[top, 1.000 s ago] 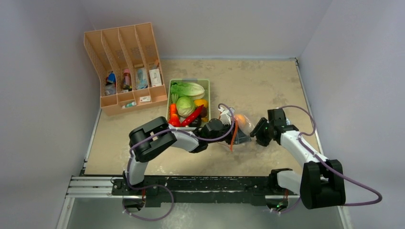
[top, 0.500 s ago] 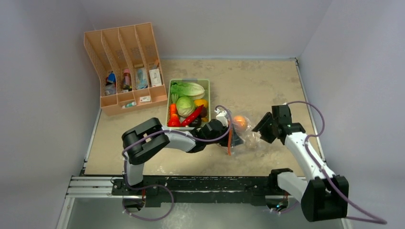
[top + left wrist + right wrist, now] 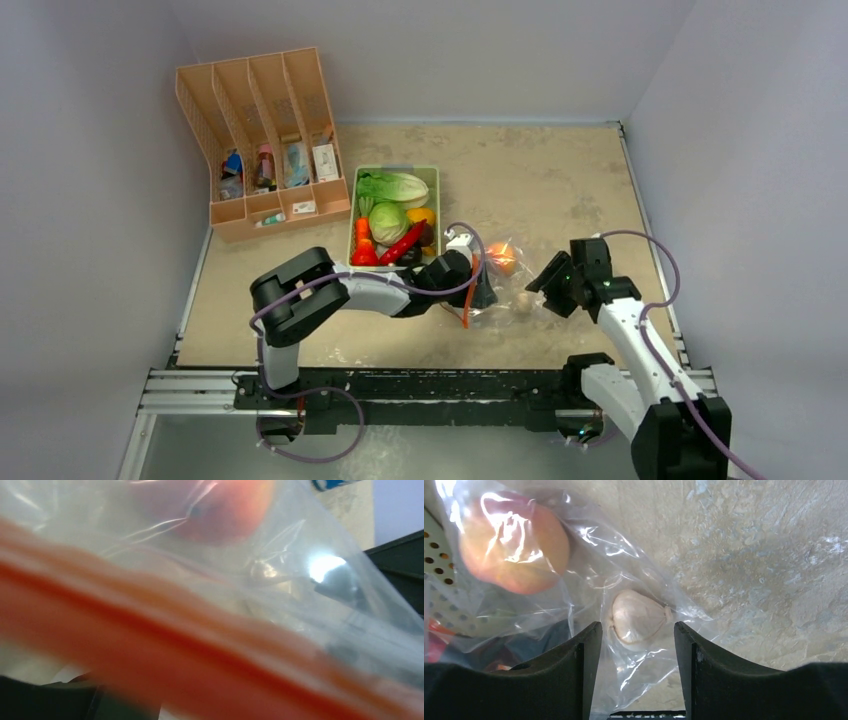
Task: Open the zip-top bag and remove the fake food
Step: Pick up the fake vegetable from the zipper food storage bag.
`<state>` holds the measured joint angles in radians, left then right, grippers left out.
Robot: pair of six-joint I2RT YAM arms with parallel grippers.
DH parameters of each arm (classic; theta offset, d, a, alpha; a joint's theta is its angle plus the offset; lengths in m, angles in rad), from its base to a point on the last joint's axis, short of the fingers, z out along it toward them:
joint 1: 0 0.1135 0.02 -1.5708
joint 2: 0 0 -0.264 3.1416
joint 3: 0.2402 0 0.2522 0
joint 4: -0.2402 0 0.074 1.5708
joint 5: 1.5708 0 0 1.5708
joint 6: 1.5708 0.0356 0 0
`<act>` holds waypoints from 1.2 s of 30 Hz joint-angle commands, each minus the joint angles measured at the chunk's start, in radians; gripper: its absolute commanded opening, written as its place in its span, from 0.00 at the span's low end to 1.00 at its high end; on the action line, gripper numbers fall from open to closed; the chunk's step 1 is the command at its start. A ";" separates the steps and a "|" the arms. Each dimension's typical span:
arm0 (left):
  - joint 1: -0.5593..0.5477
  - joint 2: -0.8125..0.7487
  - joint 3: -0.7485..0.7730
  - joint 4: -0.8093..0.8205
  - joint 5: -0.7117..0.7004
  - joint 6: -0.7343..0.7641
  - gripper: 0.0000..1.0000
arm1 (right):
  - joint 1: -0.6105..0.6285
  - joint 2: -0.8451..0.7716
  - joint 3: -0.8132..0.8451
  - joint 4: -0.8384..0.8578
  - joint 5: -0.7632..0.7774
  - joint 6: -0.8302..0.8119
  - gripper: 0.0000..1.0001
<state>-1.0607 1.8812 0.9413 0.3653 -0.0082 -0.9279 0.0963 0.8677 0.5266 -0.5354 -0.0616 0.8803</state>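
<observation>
On the beige table (image 3: 560,180) the zip-top bag (image 3: 508,295) is lying between both arms, peach (image 3: 514,550) inside. The right gripper (image 3: 638,645) is being held apart astride the beige piece (image 3: 638,620), likely for pinning the pouch; whether the left gripper (image 3: 480,290), at the zip strip (image 3: 200,670), is gripping cannot be told.

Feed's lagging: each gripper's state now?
Left gripper: cannot tell, the zip-top bag blocks its camera.
Right gripper: open, bag lying between its fingers.
</observation>
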 commanded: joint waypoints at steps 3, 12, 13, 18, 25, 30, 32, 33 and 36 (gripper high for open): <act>-0.001 -0.020 0.067 -0.143 -0.071 0.052 0.52 | 0.000 0.038 -0.021 -0.029 0.016 0.011 0.58; -0.012 0.077 0.228 -0.330 -0.056 0.139 0.48 | 0.000 -0.029 -0.079 -0.040 -0.003 0.073 0.55; -0.012 0.078 0.223 -0.323 -0.058 0.132 0.48 | 0.000 -0.023 -0.078 -0.035 0.015 0.071 0.55; -0.013 0.070 0.221 -0.368 -0.124 0.136 0.48 | 0.000 0.051 -0.080 -0.024 0.000 0.080 0.54; -0.026 0.125 0.285 -0.366 0.006 0.134 0.47 | 0.001 0.198 -0.116 0.093 -0.089 0.104 0.52; -0.039 0.109 0.218 -0.258 0.041 0.065 0.48 | 0.000 0.293 -0.095 0.209 -0.236 0.140 0.53; -0.032 0.091 0.162 -0.156 0.075 0.024 0.48 | 0.000 0.338 -0.081 0.248 -0.270 0.140 0.52; -0.029 0.087 0.139 -0.084 0.102 0.000 0.49 | 0.000 0.361 -0.074 0.279 -0.261 0.143 0.52; -0.026 0.082 0.095 0.049 0.161 -0.050 0.48 | 0.000 0.413 -0.044 0.275 -0.267 0.123 0.50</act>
<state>-1.0851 1.9781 1.1030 0.2382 0.0383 -0.8936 0.0925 1.2072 0.4675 -0.3161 -0.3176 1.0111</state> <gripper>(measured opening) 0.482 0.503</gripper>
